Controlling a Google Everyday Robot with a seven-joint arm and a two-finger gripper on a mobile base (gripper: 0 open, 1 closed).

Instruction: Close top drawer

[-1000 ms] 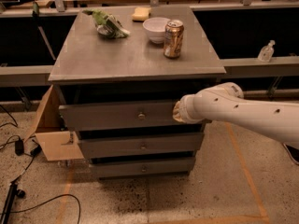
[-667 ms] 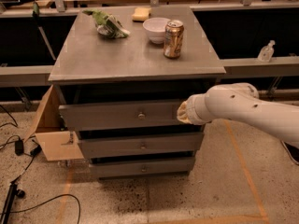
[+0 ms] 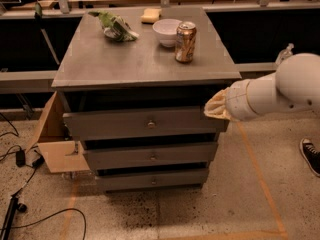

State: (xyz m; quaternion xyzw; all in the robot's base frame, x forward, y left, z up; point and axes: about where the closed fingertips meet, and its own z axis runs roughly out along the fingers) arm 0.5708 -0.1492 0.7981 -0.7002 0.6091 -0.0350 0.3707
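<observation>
Camera view: top drawer appears slightly open.
Gripper: at the drawer's right front edge, likely placed for pushing; grip state cannot be told.

Gripper farther right along top drawer

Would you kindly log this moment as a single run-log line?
task: close top drawer | state: sticking out, not shut | claw: at drawer front's right end | contact: unclear

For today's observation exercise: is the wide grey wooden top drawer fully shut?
No, the top drawer juts out with the gripper at its right end.
</observation>
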